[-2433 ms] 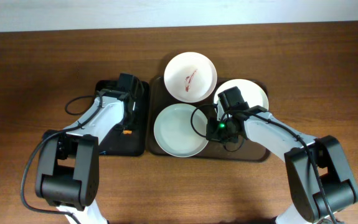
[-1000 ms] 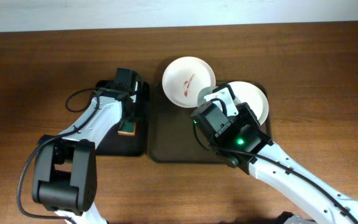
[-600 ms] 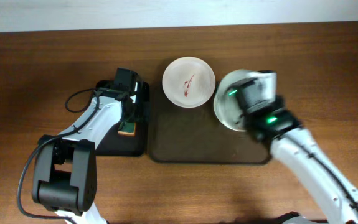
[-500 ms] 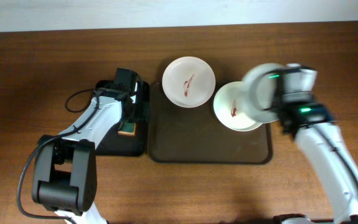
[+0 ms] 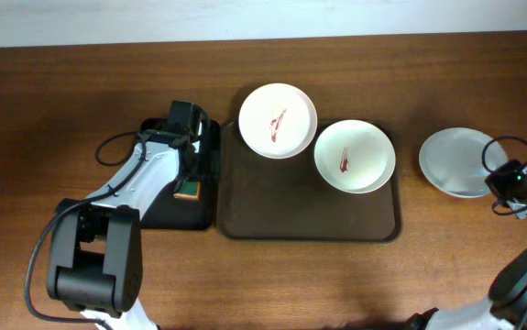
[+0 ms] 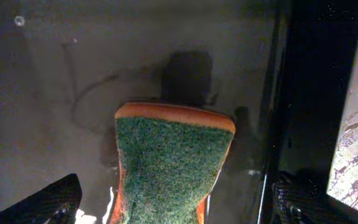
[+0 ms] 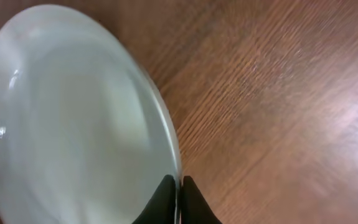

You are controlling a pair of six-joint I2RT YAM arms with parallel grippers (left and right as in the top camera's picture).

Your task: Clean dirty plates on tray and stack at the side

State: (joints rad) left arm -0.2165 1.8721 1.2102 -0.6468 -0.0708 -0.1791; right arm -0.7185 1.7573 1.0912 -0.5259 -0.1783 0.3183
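Observation:
Two white plates carry red sauce streaks: one (image 5: 278, 121) at the brown tray's (image 5: 309, 215) back edge, the other (image 5: 355, 156) at its right. A third, plain white plate (image 5: 460, 161) (image 7: 73, 118) is at the bare wood right of the tray; whether it rests flat I cannot tell. My right gripper (image 5: 494, 177) (image 7: 180, 196) is shut on its right rim, one finger on each face. My left gripper (image 5: 190, 172) (image 6: 175, 208) stands open over the black tray, its fingers wide on either side of a green and orange sponge (image 6: 172, 158), apart from it.
The narrow black tray (image 5: 167, 211) lies left of the brown tray, with the sponge (image 5: 188, 189) and a black cable (image 5: 116, 151) by it. The brown tray's front half is bare. Wood tabletop (image 5: 465, 247) stretches on the right and the far left.
My right arm swung right, carrying the plain plate off the brown tray to the tabletop, uncovering the second streaked plate. The left arm stayed over the sponge.

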